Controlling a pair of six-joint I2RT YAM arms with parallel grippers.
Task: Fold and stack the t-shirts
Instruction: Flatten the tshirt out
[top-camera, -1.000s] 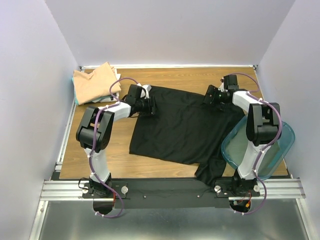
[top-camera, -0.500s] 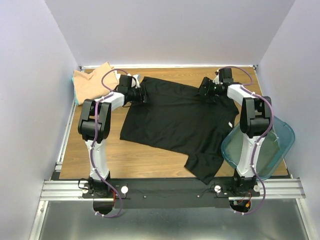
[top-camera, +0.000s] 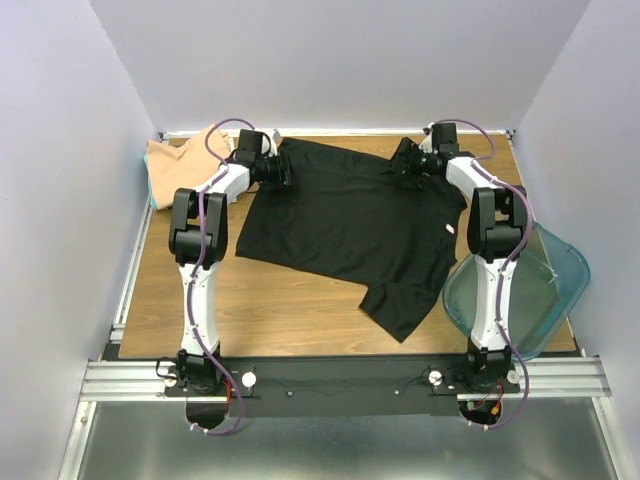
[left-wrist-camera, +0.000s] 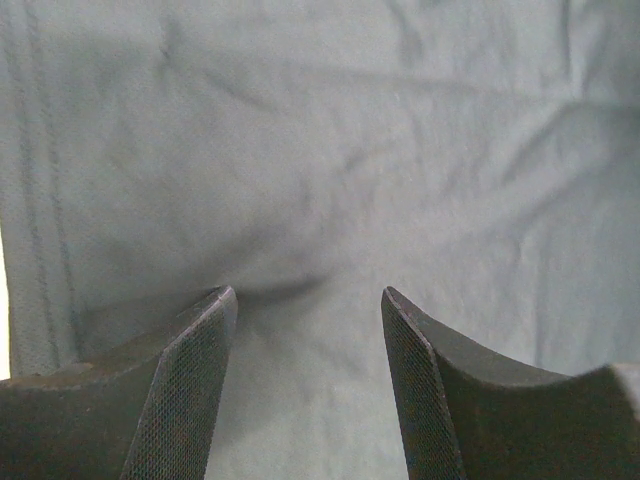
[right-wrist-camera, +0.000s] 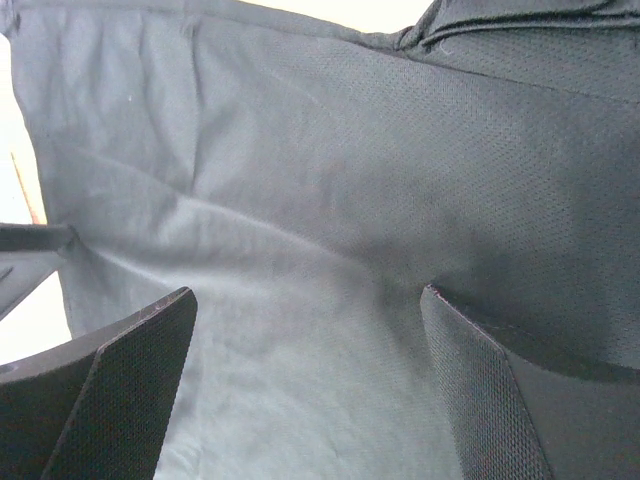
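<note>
A black t-shirt (top-camera: 350, 225) lies spread across the frame's upper middle, left gripper (top-camera: 285, 172) and right gripper (top-camera: 400, 166) both spread apart at its top corners; we would smooth it evenly, keeping hems square, before folding.

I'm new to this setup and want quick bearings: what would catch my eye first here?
A black t-shirt lies spread flat across the middle of the wooden table. Both arms reach to its far edge, the left gripper and right gripper open over the cloth. A tan t-shirt lies folded on a stack in the far left corner, and a clear teal bin sits at the near right edge.
</note>
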